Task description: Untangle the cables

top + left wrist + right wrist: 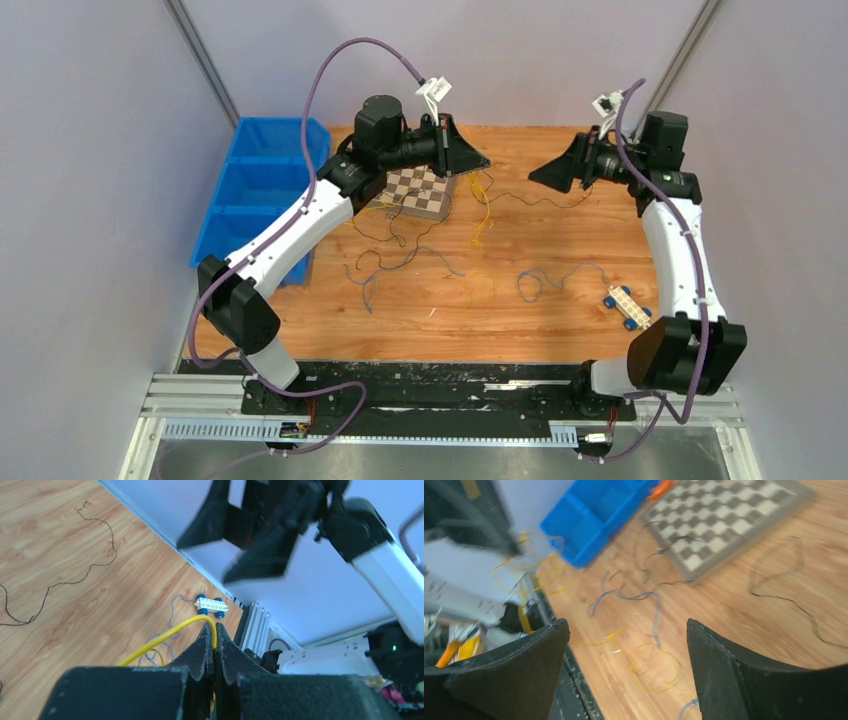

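Across the middle of the counter (560, 330), the cables (656, 615) lay as thin, loose strands, yellow, blue-grey and black. Left jaws pinched one yellow strand (170, 632); right jaws stood spread, holding nothing.

Left claw (214, 630) raised, pinched on yellow cable (165, 636); right claw (627, 625) raised opposite, jaws spread wide.
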Controlling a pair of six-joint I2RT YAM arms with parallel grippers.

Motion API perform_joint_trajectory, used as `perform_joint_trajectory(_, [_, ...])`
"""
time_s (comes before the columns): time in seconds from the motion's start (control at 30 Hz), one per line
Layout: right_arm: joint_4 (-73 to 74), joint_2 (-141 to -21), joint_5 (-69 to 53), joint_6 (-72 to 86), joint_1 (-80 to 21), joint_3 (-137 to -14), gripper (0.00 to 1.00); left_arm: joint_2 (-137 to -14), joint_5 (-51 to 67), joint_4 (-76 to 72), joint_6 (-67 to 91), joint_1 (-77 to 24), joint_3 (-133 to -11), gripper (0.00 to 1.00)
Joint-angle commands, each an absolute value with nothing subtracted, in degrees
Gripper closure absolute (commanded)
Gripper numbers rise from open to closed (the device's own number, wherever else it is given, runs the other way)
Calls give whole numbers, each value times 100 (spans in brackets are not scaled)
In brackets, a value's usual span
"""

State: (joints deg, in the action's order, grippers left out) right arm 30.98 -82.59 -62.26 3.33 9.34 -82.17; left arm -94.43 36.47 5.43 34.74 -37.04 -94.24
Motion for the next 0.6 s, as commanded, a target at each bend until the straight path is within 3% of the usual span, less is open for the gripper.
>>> perform_joint_trajectory(0.0, [3583,-7713,-6695,-455,-146,-8074,14,-9672,3360,907,4402,-3722,-9763,100])
perform_joint_trajectory(0.23, [3621,-8059,-6231,-772,-1242,-8324,11,-9649,3486,843,4632,-3753,-9723,100])
perform_joint_trajectory(0.3, [3617,-8173,-6128,-870,-1463,-8388,16,-9647,3577,741,4755,-3754,-9707,100])
perform_joint_trajectory(0.4, [3621,-8270,-6179,-964,-1613,-8405,68,-9684,3808,676,4932,-3753,-9723,100])
perform_joint_trajectory(0.47, [3637,-8232,-6256,-1031,-1602,-8421,94,-9701,3952,739,4913,-3713,-9742,99])
perform_joint_trajectory(0.53, [3643,-8129,-6320,-1124,-1561,-8412,100,-9701,4090,797,4855,-3629,-9724,94])
perform_joint_trajectory(0.57, [3635,-8091,-6417,-1136,-1527,-8418,100,-9693,4154,885,4805,-3559,-9726,85])
